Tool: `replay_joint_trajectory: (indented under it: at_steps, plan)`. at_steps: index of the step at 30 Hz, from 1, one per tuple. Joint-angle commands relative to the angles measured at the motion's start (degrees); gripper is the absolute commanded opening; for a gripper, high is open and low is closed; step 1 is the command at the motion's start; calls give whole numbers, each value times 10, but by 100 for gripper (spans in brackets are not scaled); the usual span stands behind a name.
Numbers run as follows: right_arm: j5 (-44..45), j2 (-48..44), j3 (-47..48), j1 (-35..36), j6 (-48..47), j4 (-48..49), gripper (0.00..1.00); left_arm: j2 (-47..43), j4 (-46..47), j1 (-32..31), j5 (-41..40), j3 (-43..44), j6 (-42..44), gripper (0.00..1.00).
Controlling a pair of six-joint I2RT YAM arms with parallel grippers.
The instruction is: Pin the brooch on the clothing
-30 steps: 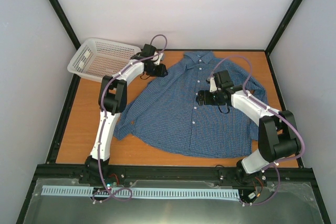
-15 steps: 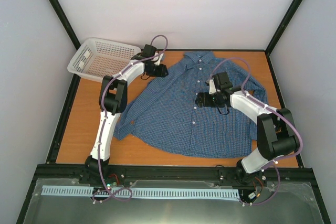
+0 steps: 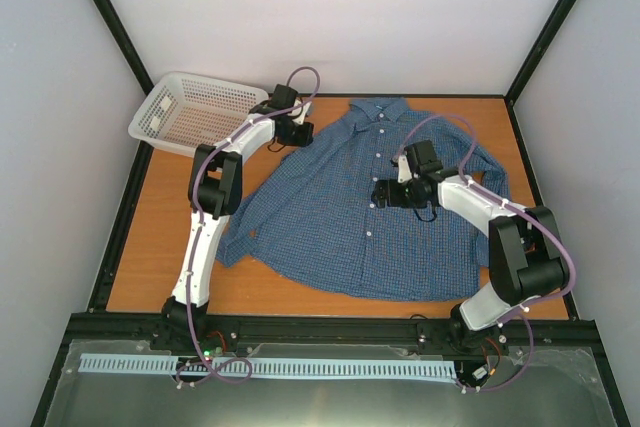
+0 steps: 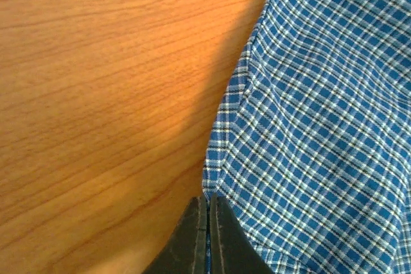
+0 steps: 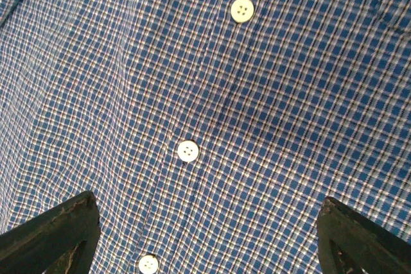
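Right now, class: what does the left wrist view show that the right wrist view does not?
Left wrist only: bare table, the edge of the shirt, and the left gripper shut at that edge. Right wrist only: three white buttons, and the right gripper open wide. Both: the blue checked shirt.

You see a soft, matt, woven cloth shirt [image 3: 330,217] with smooth white plastic-looking buttons [image 5: 242,9]. Your desk [image 4: 96,94] is smooth wood with clear grain and a light shine. The basket [image 3: 160,140] is white plastic mesh.
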Motion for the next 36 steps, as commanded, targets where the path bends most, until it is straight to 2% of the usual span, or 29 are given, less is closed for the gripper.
replay_joint_trajectory:
  at_steps: [1, 7, 10, 14, 18, 23, 26, 29, 32, 33, 35, 36]
  plan:
    - [-23, 9, -18, 1, 16, 26, 89, -26, 7, 1, -37, 29, 18, 1]
    - [-55, 24, -57, 1, 45, 69, 84, -61, 59, 17, -129, 28, 40, 1]
    - [-51, 32, -65, 2, 45, 69, 84, -64, 88, 31, -140, 28, 47, 1]
    - [-47, 38, -80, 2, 46, 67, 83, -46, 114, 45, -150, 48, 69, 1]
    - [-43, 39, -95, 1, 48, 60, 83, -14, 139, 46, -205, 74, 110, 1]
    - [-48, 39, -95, 2, 47, 45, 83, 15, 218, 49, -259, 80, 157, 1]
    - [-46, 40, -83, 2, 43, 28, 83, 39, 249, 49, -267, 106, 180, 8]
    - [-46, 39, -67, 3, 41, 12, 83, 59, 293, 48, -282, 111, 203, 20]
    - [-47, 35, -37, 6, 40, -16, 82, 83, 295, 50, -315, 138, 229, 21]
    - [-46, 29, -28, 8, 41, -25, 82, 91, 283, 49, -333, 151, 233, 24]
    - [-44, 11, -11, 10, 44, -35, 83, 80, 247, 48, -339, 164, 223, 50]
    - [-45, 0, -6, 11, 46, -37, 83, 62, 230, 46, -333, 159, 212, 53]
